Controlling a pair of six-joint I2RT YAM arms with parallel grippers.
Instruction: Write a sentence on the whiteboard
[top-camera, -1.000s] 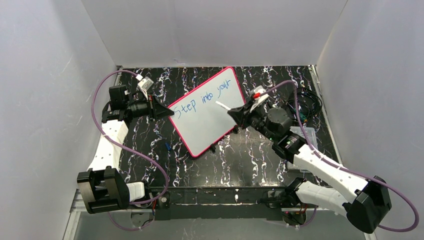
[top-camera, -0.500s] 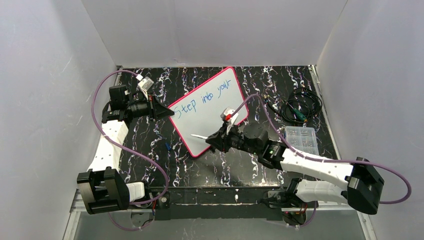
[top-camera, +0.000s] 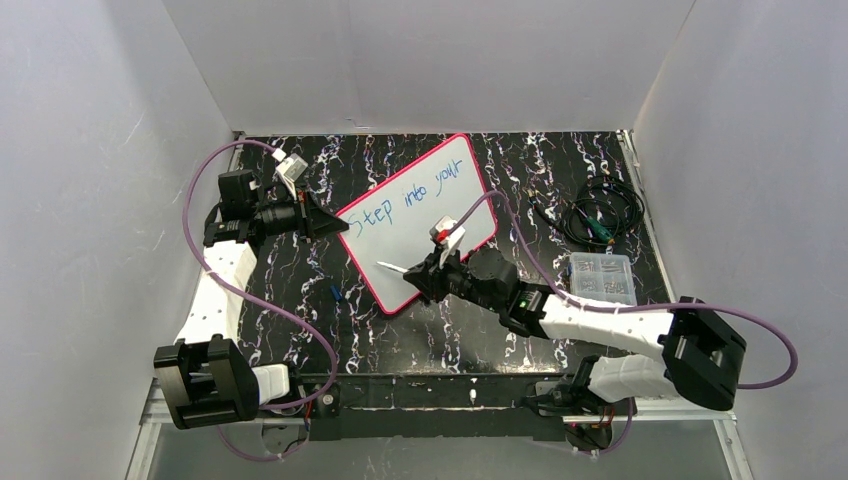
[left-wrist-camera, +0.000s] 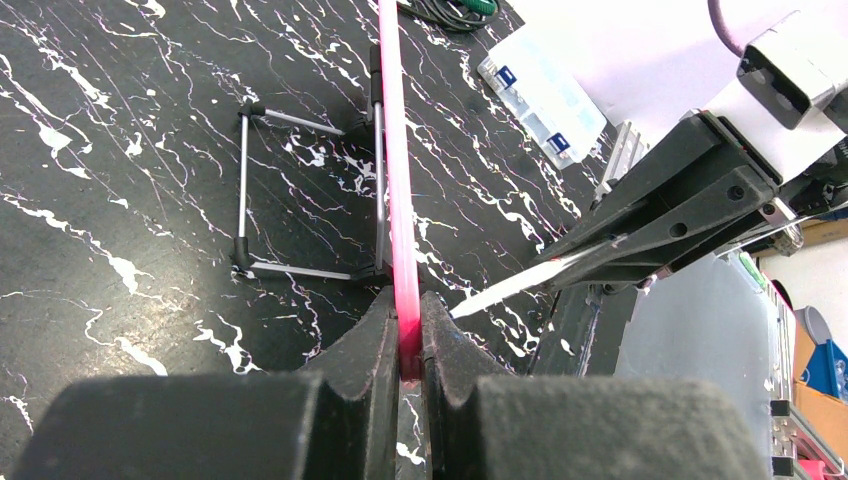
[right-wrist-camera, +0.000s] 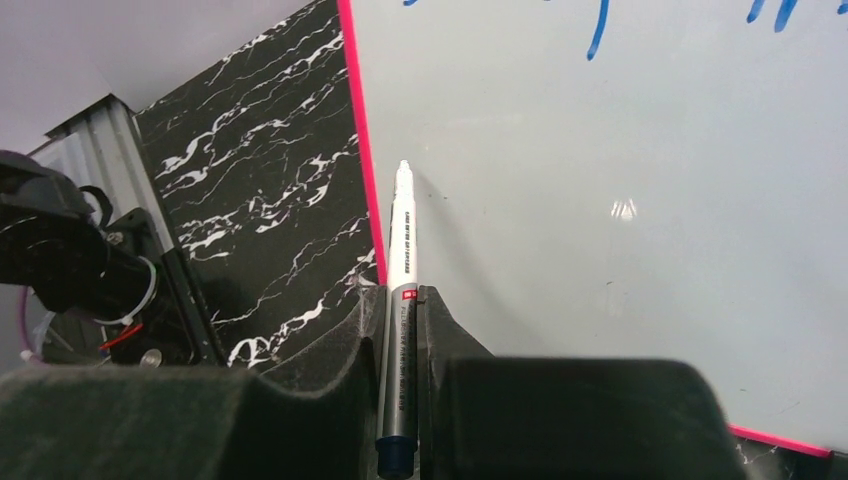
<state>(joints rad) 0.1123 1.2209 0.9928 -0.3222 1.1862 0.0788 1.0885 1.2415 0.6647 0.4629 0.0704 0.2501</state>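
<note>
The whiteboard (top-camera: 432, 228) with a pink-red frame stands tilted on the black marble table. The sentence (top-camera: 415, 193) reads "Step into your" in blue, in one line; the board below it is blank. My left gripper (top-camera: 334, 225) is shut on the board's left edge, which shows as a pink strip (left-wrist-camera: 392, 150) between its fingers (left-wrist-camera: 405, 330). My right gripper (top-camera: 428, 274) is shut on a white marker pen (right-wrist-camera: 403, 240). The pen's tip (top-camera: 381, 265) is at the board's lower left part (right-wrist-camera: 600, 200), close to the frame. The pen also shows in the left wrist view (left-wrist-camera: 520, 285).
A wire stand (left-wrist-camera: 243, 190) props the board from behind. A clear plastic box (top-camera: 602, 278) and a coil of cables (top-camera: 600, 212) lie at the right. A small blue cap (top-camera: 336, 293) lies on the table left of the board's lower corner.
My right arm swung with the marker from the board's right side down and left to its lower left part. The left arm and the board have not moved.
</note>
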